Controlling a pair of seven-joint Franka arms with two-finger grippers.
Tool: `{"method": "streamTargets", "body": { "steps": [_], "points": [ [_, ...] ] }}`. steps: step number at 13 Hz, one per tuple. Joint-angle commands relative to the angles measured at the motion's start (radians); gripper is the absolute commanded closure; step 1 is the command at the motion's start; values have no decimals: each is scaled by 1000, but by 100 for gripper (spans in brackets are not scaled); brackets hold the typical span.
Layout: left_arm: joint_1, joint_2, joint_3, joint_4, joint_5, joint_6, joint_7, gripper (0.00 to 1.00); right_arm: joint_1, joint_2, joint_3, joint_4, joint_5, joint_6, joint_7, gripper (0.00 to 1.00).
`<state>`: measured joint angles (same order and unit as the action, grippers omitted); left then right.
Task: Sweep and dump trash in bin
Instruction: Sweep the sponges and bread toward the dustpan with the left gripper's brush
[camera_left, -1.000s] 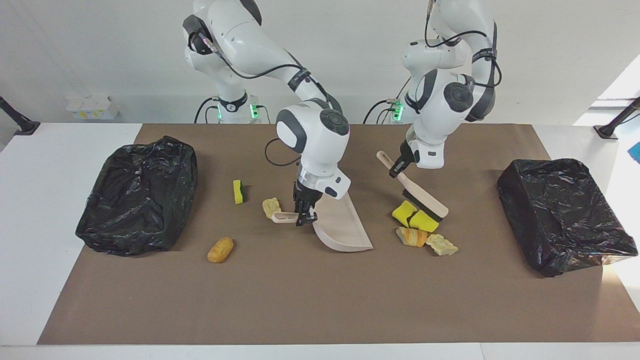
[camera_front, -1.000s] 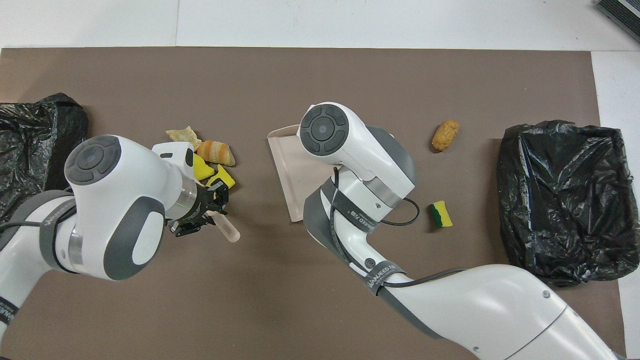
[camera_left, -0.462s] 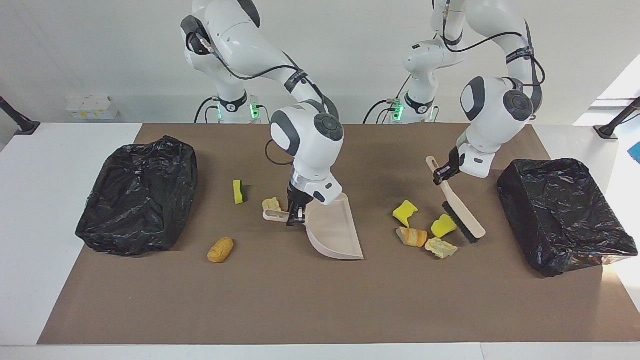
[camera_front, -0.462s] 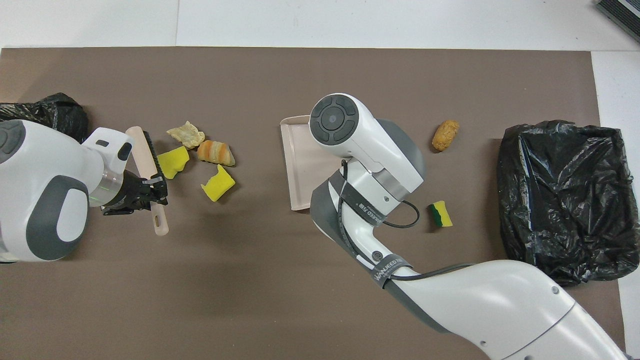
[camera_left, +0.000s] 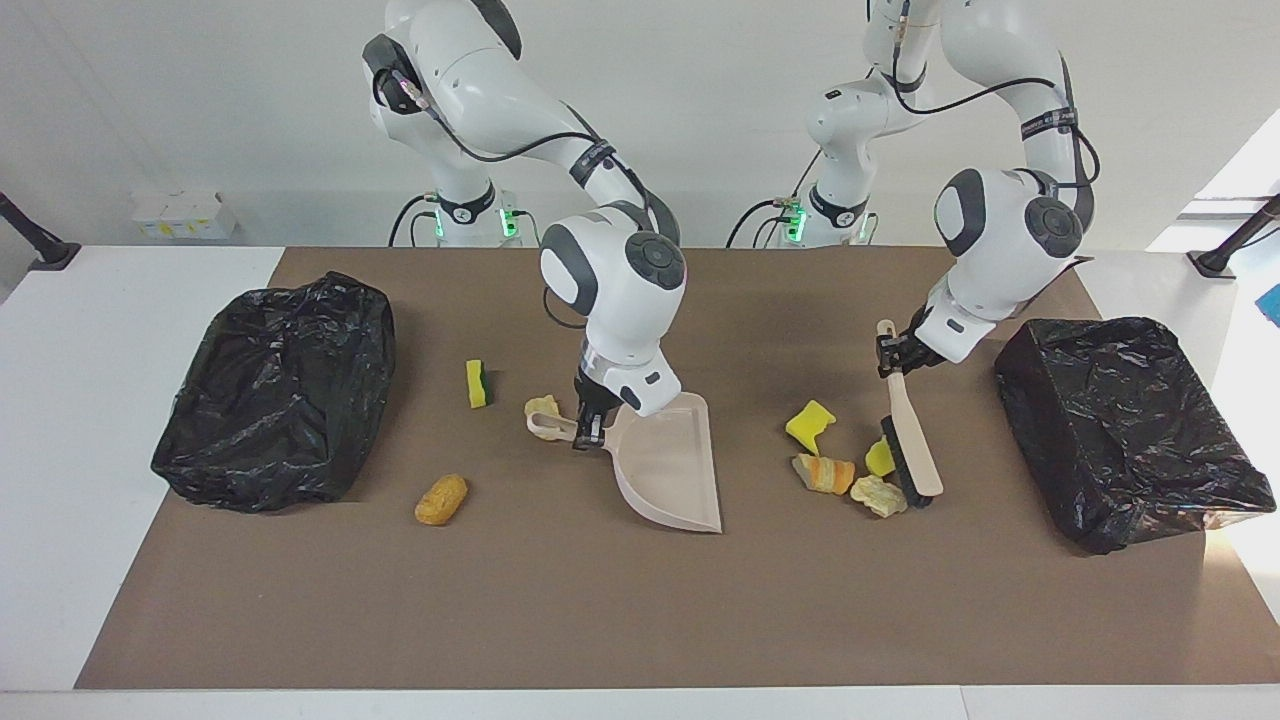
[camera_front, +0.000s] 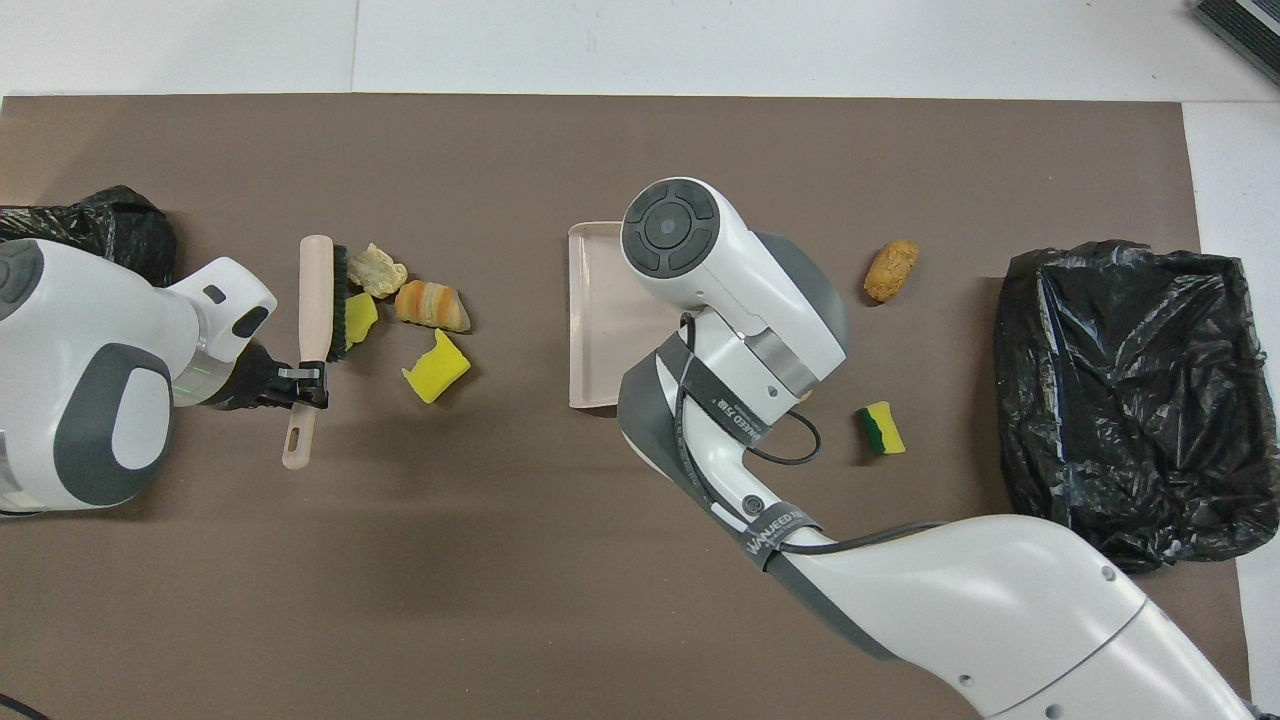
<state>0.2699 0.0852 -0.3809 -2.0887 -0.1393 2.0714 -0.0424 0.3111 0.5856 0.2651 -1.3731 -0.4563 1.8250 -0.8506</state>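
Observation:
My left gripper (camera_left: 893, 358) (camera_front: 300, 375) is shut on the handle of the beige brush (camera_left: 910, 450) (camera_front: 318, 300). Its black bristles touch a yellow sponge piece (camera_left: 880, 457) (camera_front: 358, 318) and a beige lump (camera_left: 878, 494) (camera_front: 378, 268). An orange lump (camera_left: 823, 474) (camera_front: 432, 305) and another yellow piece (camera_left: 810, 422) (camera_front: 436, 365) lie beside them. My right gripper (camera_left: 585, 430) is shut on the handle of the beige dustpan (camera_left: 665, 470) (camera_front: 595, 320), whose straight lip faces that cluster. A beige lump (camera_left: 542, 407) lies by the handle. A green-backed sponge (camera_left: 478, 384) (camera_front: 880, 428) and a tan lump (camera_left: 441, 499) (camera_front: 890, 270) lie toward the right arm's end.
Two bins lined with black bags stand on the brown mat, one at the right arm's end (camera_left: 280, 390) (camera_front: 1125, 390) and one at the left arm's end (camera_left: 1120, 425) (camera_front: 100, 220). In the overhead view the right arm covers its own gripper.
My left gripper swung the brush from over the cluster toward the left arm's bin, then set it against the trash. One yellow piece shifted. The dustpan moved a little away from the cluster.

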Motion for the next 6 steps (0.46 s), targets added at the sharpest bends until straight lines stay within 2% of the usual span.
{"method": "streamTargets", "body": {
  "steps": [1,6],
  "points": [
    [-26,25,-13,-5,14,50,-8,100,14,7,2,28,15,-33,30,100],
    [-213,18,-16,12,4,36,-239,100,11,6,5,20,21,-39,13,100]
  ]
}}
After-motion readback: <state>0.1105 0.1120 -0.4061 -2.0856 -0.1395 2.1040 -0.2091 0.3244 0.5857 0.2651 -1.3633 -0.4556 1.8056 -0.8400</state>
